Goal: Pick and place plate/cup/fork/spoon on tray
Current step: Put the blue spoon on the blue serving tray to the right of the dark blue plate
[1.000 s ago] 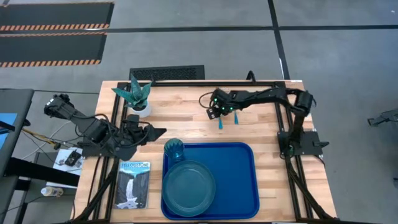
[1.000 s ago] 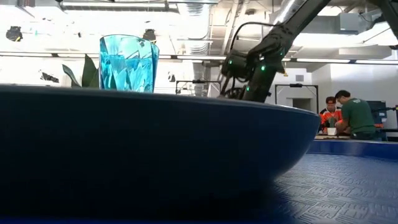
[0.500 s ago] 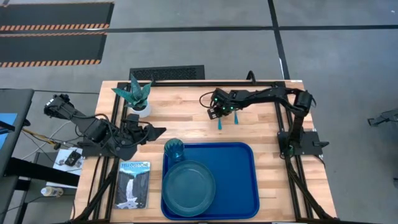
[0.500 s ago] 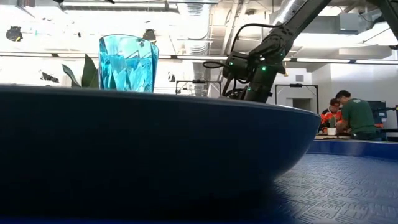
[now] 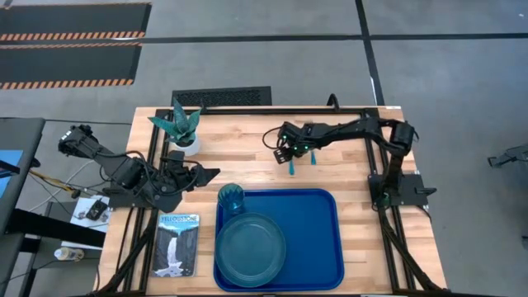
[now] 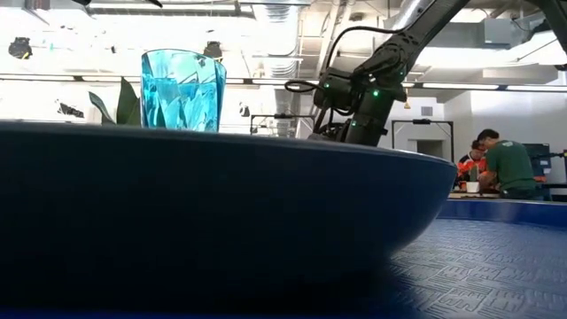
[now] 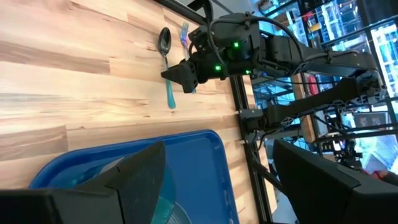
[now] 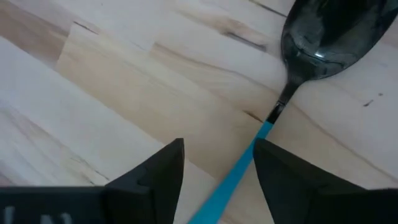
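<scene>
The blue tray [image 5: 318, 247] lies at the table's near middle, with the teal plate [image 5: 250, 244] flat in its near left part and the cup [image 5: 231, 198] upright in its far left corner. The spoon [image 8: 323, 37] lies flat on the wood beyond the tray, and its light blue handle [image 5: 291, 165] points toward the tray. The fork [image 5: 314, 157] lies on the wood just to its right. My right gripper [image 8: 219, 148] is open, low over the spoon, with a finger on either side of the handle [image 8: 239, 177]. My left gripper [image 5: 210, 175] is open and empty, left of the cup.
A spiky teal plant in a white pot [image 5: 185, 132] stands at the far left. A waterfall-picture booklet [image 5: 176, 243] lies left of the tray. The tray's right half is bare. People show in the room beyond the table [image 6: 500, 164].
My right gripper has edged a little toward the table's left edge over the spoon. The spoon, fork, cup and plate have stayed where they were.
</scene>
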Robot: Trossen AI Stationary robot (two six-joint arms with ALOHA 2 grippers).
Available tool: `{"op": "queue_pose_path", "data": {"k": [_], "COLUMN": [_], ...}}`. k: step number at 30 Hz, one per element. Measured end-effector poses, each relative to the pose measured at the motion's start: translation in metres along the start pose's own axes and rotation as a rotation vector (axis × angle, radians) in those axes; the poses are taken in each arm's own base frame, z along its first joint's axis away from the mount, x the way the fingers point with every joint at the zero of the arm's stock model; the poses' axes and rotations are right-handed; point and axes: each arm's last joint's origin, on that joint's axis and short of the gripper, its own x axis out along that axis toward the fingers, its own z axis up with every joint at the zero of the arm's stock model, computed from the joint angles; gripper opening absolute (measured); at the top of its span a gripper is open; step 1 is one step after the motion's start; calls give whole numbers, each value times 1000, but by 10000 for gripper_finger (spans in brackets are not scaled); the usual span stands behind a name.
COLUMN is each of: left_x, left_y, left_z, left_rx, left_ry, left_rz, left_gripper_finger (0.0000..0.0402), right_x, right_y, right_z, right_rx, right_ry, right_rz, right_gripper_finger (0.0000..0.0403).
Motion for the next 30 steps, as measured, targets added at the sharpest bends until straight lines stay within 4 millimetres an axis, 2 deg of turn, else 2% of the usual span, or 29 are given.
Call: {"op": "queue_pose_path", "data": {"k": [10, 12, 21, 25, 30], "left_x": [0, 0, 2, 4, 6], "left_y": [0, 0, 0, 0, 0], "left_z": [0, 0, 2, 4, 6], "left_rx": [-4, -3, -7, -10, -3], "left_ry": [-4, -6, -15, -21, -32], "left_rz": [-1, 0, 8, 13, 20], "left_gripper_finger": [281, 281, 281, 281, 281], "right_x": [-34, -30, 11, 15, 10], "right_y": [6, 4, -1, -5, -6], "right_z": [1, 1, -7, -6, -7], "right_rx": [-18, -15, 29, 65, 37], "right_ry": [-130, -120, -30, 4, 7], "right_rz": [-66, -75, -137, -134, -137], "right_gripper_finger": [208, 208, 198, 148, 31]}}
